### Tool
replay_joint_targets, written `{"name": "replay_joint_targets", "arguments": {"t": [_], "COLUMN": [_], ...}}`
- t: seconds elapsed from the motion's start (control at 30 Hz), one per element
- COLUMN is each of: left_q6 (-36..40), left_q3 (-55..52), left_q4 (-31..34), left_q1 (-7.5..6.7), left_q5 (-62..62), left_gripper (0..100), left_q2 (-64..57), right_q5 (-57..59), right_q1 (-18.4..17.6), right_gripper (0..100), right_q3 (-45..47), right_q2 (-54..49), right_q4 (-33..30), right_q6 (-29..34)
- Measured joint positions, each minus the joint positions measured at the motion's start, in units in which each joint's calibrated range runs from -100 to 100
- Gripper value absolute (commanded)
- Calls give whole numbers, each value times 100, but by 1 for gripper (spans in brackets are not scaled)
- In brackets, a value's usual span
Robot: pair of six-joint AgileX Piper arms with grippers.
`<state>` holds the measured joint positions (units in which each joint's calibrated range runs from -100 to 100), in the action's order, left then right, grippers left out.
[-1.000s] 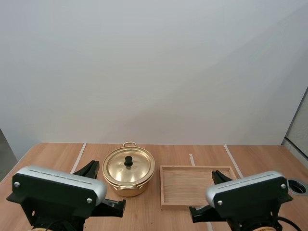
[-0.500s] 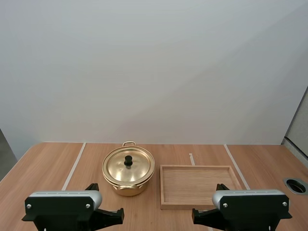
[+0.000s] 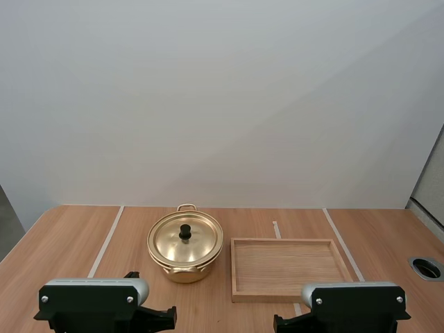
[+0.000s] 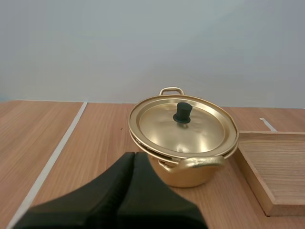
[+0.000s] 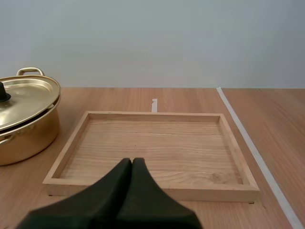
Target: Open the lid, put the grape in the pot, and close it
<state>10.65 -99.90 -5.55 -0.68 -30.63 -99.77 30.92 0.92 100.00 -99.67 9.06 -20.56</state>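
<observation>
Both are closed on nothing: my left gripper (image 4: 134,155) near the pot (image 4: 187,177) (lid (image 4: 190,132) on, inside hidden), my right gripper (image 5: 132,161) at the near side of the wooden tray (image 5: 152,116).

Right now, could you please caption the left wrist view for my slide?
Shut left hand facing the lidded pot, tray beside it.

A shallow rectangular wooden tray (image 3: 288,267) lies flat on the wooden table (image 3: 62,232), right of centre, with its long sides running left to right. White tape marks the tabletop: one long strip (image 3: 106,241) runs near to far on the left, a second long strip (image 3: 340,236) passes just right of the tray, and a short strip (image 3: 276,229) sits just beyond the tray's far rim. A round metal-rimmed hole (image 3: 425,267) is set into the table near its right edge, and a plain pale wall (image 3: 222,104) rises behind the far edge.
</observation>
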Motion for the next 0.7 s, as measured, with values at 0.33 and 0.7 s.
{"name": "replay_joint_targets", "arguments": {"t": [0.33, 0.7], "left_q6": [-11, -11], "left_q3": [0, 0], "left_q4": [14, 23], "left_q1": [0, 34], "left_q5": [0, 77], "left_gripper": [0, 0], "left_q2": [0, 0], "right_q5": [0, 15], "right_q1": [15, 15], "right_gripper": [0, 0], "right_q3": [0, 0], "right_q2": [0, 0], "right_q4": [35, 35], "right_q6": [0, 0]}}
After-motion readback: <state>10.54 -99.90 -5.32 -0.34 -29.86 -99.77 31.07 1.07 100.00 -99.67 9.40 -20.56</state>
